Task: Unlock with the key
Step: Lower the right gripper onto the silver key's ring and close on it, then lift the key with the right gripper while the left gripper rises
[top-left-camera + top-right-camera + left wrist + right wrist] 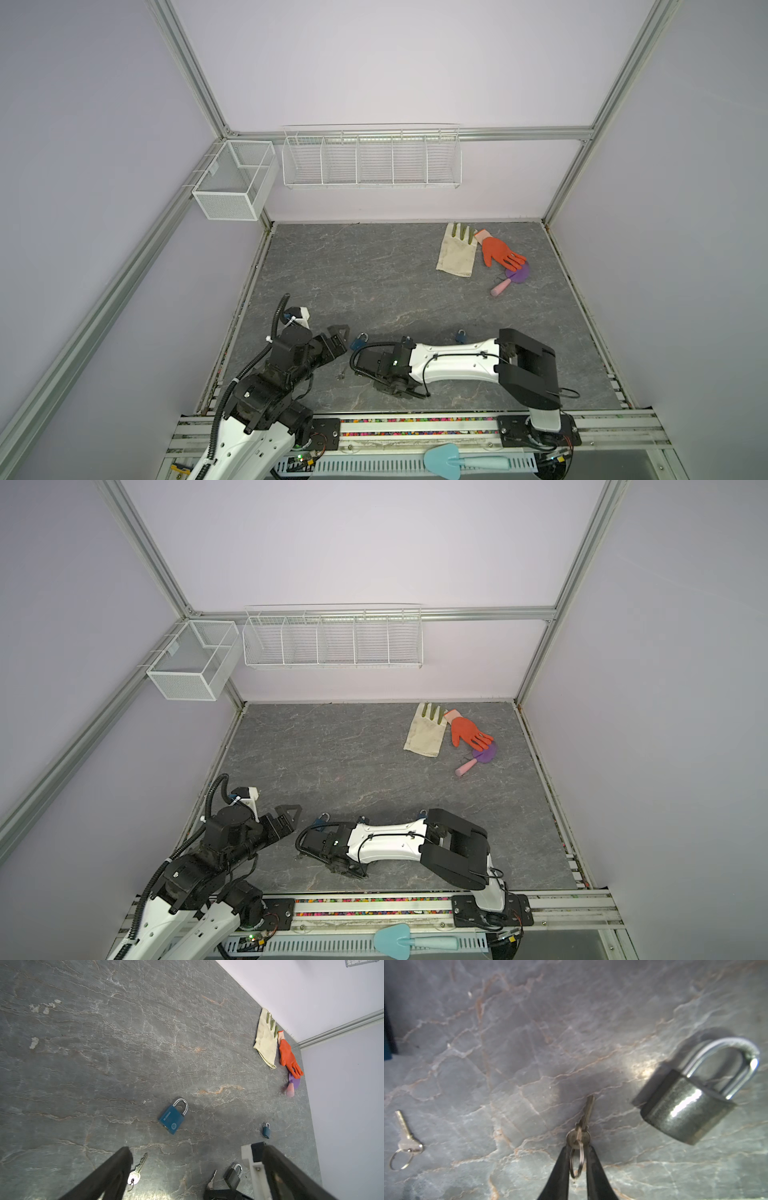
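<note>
Tabletop is hosting the pickup: left gripper is hanging wide open and empty. The right gripper is hovering low beside grey padlock, jaws nearly together, bracketing the bow of the key lying there. Whether it is gripping yet is unclear. Pinching the flat bow squarely should be keeping the blade steady.

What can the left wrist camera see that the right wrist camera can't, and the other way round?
Only the left wrist: the small blue padlock, and the cream glove and orange glove by the far wall.
Only the right wrist: a close look at the right gripper, its fingers flanking the head of a key; whether they pinch it is unclear.
Both: the dark padlock, that key beside it, and a second key lying apart.
</note>
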